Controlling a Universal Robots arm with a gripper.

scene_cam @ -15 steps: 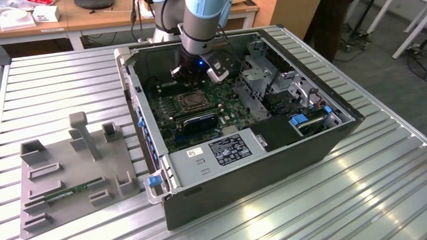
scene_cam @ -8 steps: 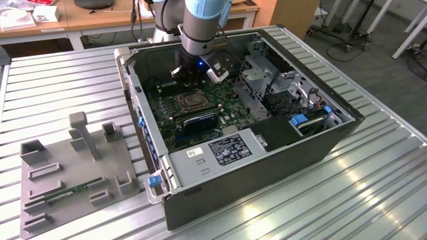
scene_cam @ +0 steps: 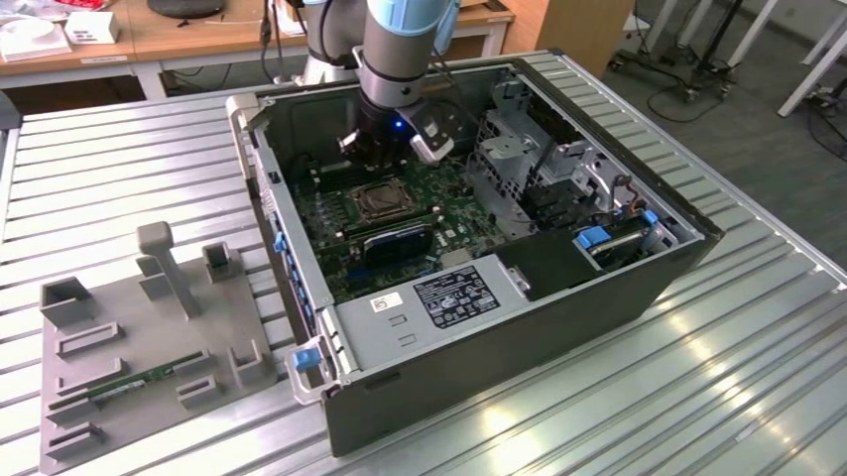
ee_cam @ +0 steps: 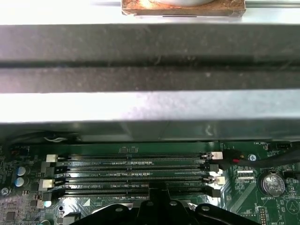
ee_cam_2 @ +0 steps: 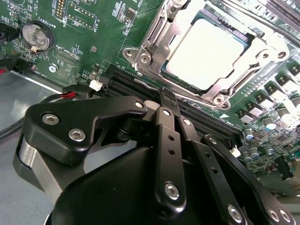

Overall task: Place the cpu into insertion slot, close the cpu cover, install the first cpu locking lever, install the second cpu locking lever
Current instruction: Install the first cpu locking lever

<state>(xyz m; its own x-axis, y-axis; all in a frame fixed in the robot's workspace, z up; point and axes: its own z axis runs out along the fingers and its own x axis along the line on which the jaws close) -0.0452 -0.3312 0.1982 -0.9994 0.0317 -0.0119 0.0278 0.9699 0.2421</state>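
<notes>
Hand [ee_cam_2: 168, 97] – fingers pinched together, empty – hovered just short of the insertion slot [ee_cam_2: 185, 80]; cpu [ee_cam_2: 206, 51] seated, cpu cover [ee_cam_2: 154, 43] down – levers' latching unclear.

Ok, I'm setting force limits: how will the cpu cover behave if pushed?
The cpu cover looks like thin sheet metal with a cutout middle, so probably light and stiff, yet bendable under a hard poke. Its shiny face is likely slippery. It lies flat around the cpu, so it should not tip.
</notes>
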